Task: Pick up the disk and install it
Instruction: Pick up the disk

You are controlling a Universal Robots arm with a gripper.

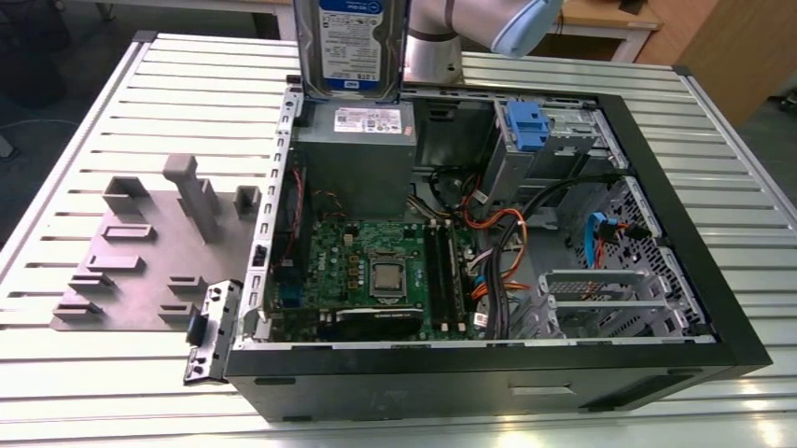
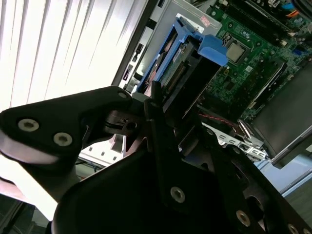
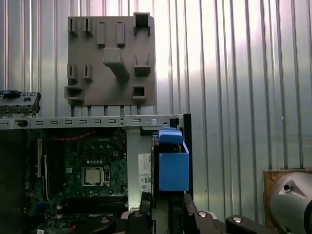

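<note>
The disk (image 1: 353, 47) hangs upright in the air over the far corner of the open computer case (image 1: 678, 201), its white-and-blue label facing the exterior camera. In both wrist views my gripper (image 2: 165, 105) is shut on it, with a black finger on each side of the drive. The disk's blue rails and blue front edge (image 2: 212, 48) point down toward the case. In the first wrist view the blue front edge (image 3: 173, 165) sits just beyond my gripper (image 3: 168, 204), above the case's wall.
Inside the case lie a grey power supply (image 1: 355, 140), a green motherboard (image 1: 373, 271), orange and blue cables, and a metal cage with a blue latch (image 1: 524, 126). A grey fixture plate (image 1: 149, 252) lies on the slatted table (image 1: 75, 373) at the exterior view's left.
</note>
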